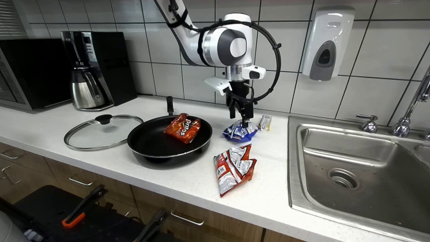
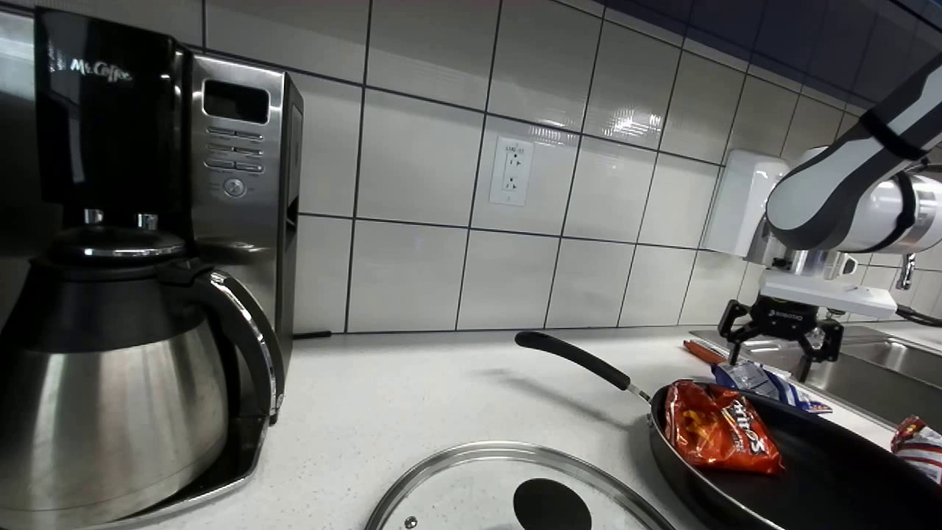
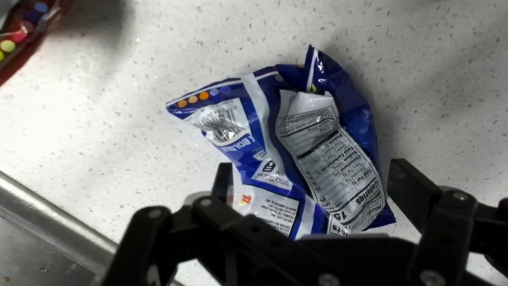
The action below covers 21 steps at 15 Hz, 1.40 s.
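Crumpled blue-and-white snack bag (image 3: pixel 289 155) of glossy plastic film, round black metal frying pan (image 1: pixel 149 137) with satin interior, shiny metal-rimmed round clear glass lid (image 1: pixel 105 134), rectangular brushed stainless-steel sink (image 1: pixel 386 178), smooth flat white speckled countertop (image 1: pixel 268 191), brown rectangular wood-grain drawer fronts (image 1: pixel 191 233), matt black two-fingered gripper (image 3: pixel 311 180)

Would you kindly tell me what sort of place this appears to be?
It looks like a kitchen, perhaps a shared kitchenette: a stainless-steel sink is set into the counter, a coffee maker stands near the tiled wall, and a frying pan sits on the counter.
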{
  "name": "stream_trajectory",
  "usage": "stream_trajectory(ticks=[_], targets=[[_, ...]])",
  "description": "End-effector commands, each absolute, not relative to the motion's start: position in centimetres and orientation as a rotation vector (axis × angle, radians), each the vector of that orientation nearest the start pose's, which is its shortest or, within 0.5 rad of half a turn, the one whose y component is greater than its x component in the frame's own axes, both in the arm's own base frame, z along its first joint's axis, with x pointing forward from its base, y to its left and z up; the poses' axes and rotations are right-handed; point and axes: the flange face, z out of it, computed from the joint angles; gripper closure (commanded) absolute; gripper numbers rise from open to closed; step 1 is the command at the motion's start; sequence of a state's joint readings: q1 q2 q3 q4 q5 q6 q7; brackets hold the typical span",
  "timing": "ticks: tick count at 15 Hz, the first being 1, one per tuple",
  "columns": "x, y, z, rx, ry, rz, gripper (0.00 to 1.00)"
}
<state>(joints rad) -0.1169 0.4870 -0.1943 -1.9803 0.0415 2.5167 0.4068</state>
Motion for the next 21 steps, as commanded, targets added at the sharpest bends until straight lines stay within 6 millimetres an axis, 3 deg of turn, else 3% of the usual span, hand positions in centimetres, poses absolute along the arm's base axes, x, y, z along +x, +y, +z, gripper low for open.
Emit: stream_trajectory(ticks=[1, 4, 5, 6, 8, 17, 21], targets=[[59.63, -19.22, 22.46, -2.982, 1.094, -0.113, 0.0], [59.66, -19.19, 22.27, -2.983, 1.082, -0.113, 0.0], [59.66, -19.22, 22.28, -2.981, 1.084, -0.113, 0.04], [59.64, -19.24, 22.33, -2.98, 1.085, -0.115, 0.28], [59.65, -19.29, 22.39, -2.98, 1.086, -0.117, 0.31], [59.66, -19.55, 22.31, -2.977, 1.096, -0.113, 0.99], [59.68, -19.52, 22.37, -2.978, 1.099, -0.113, 1.0]])
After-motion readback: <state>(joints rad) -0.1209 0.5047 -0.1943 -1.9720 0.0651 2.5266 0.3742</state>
